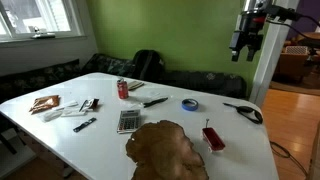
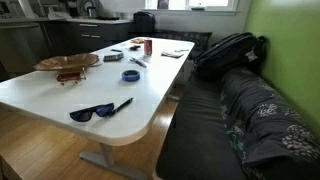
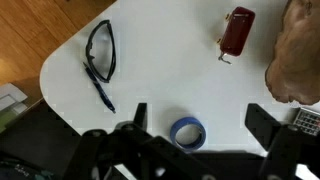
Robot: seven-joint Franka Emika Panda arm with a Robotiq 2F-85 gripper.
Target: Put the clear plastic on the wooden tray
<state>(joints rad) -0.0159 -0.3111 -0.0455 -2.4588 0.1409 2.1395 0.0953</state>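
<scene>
In an exterior view: claw (image 1: 243, 45) high over the worktop (image 1: 230, 135) corner by the glasses (image 1: 243, 112); wooden tray (image 1: 165, 150) at near edge; clear plastic (image 1: 72, 113) seemingly toward the opposite end, too small to confirm. In an exterior view: can (image 2: 147, 46) near far edge. Wrist view: claw (image 3: 197, 112) spread open, empty.

Cropped at 3 o'clock, wrist view: wooden tray (image 3: 298, 55). Too small to identify at 9 o'clock in an exterior view: clutter (image 1: 75, 112).
</scene>
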